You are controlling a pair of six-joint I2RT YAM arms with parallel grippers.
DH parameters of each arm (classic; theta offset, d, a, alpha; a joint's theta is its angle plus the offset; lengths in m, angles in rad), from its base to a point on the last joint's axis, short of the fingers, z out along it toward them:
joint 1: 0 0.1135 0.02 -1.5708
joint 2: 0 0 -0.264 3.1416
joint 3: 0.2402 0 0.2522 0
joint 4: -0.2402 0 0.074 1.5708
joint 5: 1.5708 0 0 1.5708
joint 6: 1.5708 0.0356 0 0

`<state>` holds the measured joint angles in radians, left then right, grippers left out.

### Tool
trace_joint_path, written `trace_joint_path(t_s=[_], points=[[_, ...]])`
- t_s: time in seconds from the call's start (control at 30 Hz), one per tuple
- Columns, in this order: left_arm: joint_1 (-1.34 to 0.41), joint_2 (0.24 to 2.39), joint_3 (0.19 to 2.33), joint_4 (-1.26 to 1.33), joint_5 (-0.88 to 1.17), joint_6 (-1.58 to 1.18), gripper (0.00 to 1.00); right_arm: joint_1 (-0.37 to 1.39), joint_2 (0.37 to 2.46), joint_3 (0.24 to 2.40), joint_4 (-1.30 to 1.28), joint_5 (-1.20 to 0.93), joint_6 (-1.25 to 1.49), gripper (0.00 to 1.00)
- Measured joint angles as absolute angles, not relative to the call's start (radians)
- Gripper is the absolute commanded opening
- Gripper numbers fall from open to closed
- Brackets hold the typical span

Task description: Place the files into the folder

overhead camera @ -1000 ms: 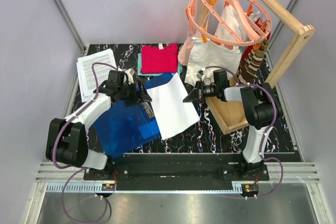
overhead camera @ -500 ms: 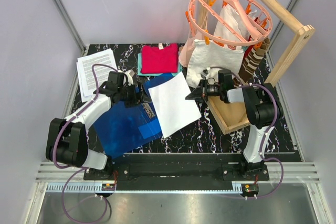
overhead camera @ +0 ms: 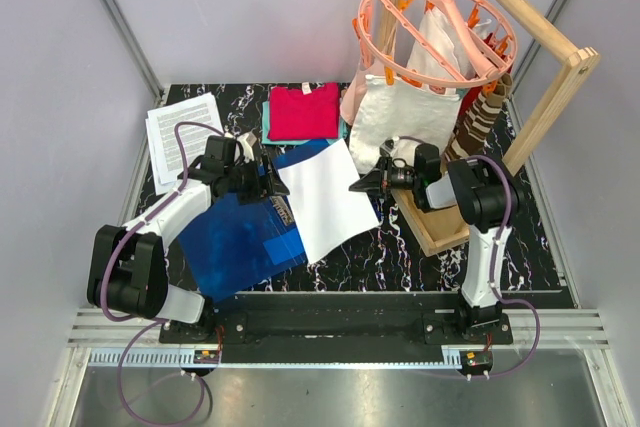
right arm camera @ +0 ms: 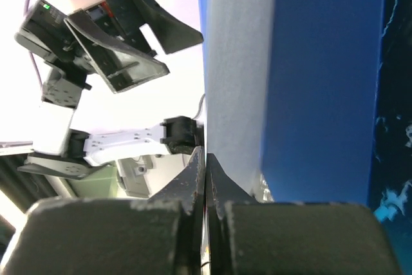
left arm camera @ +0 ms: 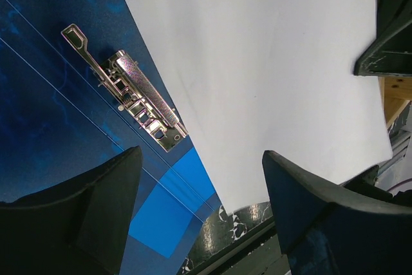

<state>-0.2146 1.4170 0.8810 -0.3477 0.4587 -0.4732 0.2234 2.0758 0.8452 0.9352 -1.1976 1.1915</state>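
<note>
One blank white sheet of the files [overhead camera: 325, 202] lies slanted over the right half of the open blue folder [overhead camera: 235, 237]. My right gripper [overhead camera: 358, 187] is shut on this sheet's right edge; its wrist view shows the jaws [right arm camera: 205, 159] pinching the paper [right arm camera: 235, 62] in front of the folder [right arm camera: 322, 82]. More printed files [overhead camera: 183, 132] lie stacked at the back left. My left gripper [overhead camera: 268, 182] hovers open over the folder's spine. From its own wrist camera the left gripper [left arm camera: 201, 159] holds nothing, with the metal clip [left arm camera: 132, 94] and the sheet [left arm camera: 257, 62] below it.
Folded red and teal clothes [overhead camera: 303, 110] lie at the back centre. A white cloth bag [overhead camera: 400, 117] hangs from a pink round hanger [overhead camera: 435, 22] on a wooden rack [overhead camera: 535, 97] at the right, whose wooden base [overhead camera: 435, 217] stands beside my right arm.
The sheet's left edge has slid further left over the folder, with my right gripper shifting slightly. The left arm has not moved.
</note>
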Motion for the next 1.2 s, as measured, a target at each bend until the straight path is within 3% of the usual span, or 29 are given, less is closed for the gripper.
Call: trace_joint_path(t_s=[0.13, 0.27, 0.4, 0.57, 0.6, 0.63, 0.77, 0.93, 1.03, 1.07, 1.1, 1.13, 1.2], points=[[-0.215, 1.417, 0.881, -0.346, 0.461, -0.473, 0.79, 0.231, 2.159, 0.838, 1.190, -1.195, 1.356, 0.00], [-0.214, 1.417, 0.881, -0.345, 0.461, -0.473, 0.79, 0.241, 2.168, 0.835, 1.242, -1.182, 1.397, 0.00], [-0.212, 1.417, 0.881, -0.345, 0.462, -0.473, 0.79, 0.256, 2.133, 0.836, 1.110, -1.153, 1.287, 0.00], [-0.210, 1.417, 0.879, -0.342, 0.466, -0.473, 0.79, 0.277, 2.050, 0.869, 0.762, -1.099, 1.061, 0.02], [-0.210, 1.417, 0.877, -0.342, 0.467, -0.473, 0.79, 0.280, 2.044, 0.874, 0.725, -1.093, 1.031, 0.07], [-0.210, 1.417, 0.876, -0.342, 0.467, -0.473, 0.79, 0.282, 2.039, 0.879, 0.681, -1.087, 0.994, 0.22], [-0.210, 1.420, 0.875, -0.342, 0.468, -0.473, 0.79, 0.299, 2.003, 0.961, 0.332, -0.990, 0.739, 0.45], [-0.208, 1.422, 0.874, -0.342, 0.469, -0.473, 0.79, 0.340, 1.956, 1.052, -0.003, -0.844, 0.493, 0.55], [-0.207, 1.423, 0.874, -0.340, 0.472, -0.473, 0.79, 0.363, 1.942, 1.065, -0.130, -0.780, 0.392, 0.48], [-0.207, 1.423, 0.874, -0.339, 0.472, -0.473, 0.79, 0.370, 1.942, 1.067, -0.149, -0.768, 0.378, 0.28], [-0.207, 1.423, 0.874, -0.338, 0.474, -0.473, 0.79, 0.378, 1.942, 1.073, -0.169, -0.751, 0.366, 0.16], [-0.207, 1.423, 0.874, -0.337, 0.476, -0.473, 0.79, 0.392, 1.942, 1.083, -0.184, -0.722, 0.358, 0.09], [-0.205, 1.423, 0.874, -0.337, 0.476, -0.473, 0.79, 0.414, 1.943, 1.100, -0.202, -0.692, 0.337, 0.05]])
